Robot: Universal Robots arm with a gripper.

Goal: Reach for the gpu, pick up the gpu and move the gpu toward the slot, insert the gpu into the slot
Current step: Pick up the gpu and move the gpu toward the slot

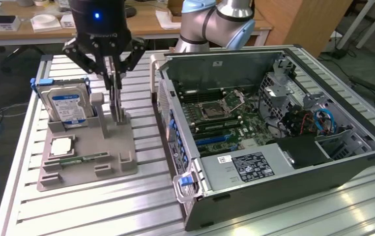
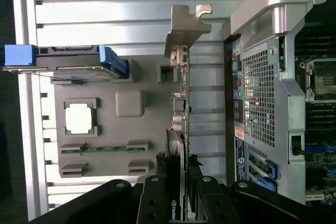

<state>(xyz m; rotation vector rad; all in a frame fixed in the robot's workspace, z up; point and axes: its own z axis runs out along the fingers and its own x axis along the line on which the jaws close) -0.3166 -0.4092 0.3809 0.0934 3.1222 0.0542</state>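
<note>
Evidently the fingers (image 2: 155, 198) are clamped on the top edge of the gpu (image 2: 179, 150), which stands on edge in its grey holder (image 2: 105, 129), leaving that edge reachable beside the open computer case (image 1: 253, 182).

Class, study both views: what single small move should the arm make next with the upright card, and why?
Probably lift straight up. The gripper appears closed on the gpu, which stands upright in the grey holder; the slot lies inside the open computer case, so the card must clear the holder before travelling across.
</note>
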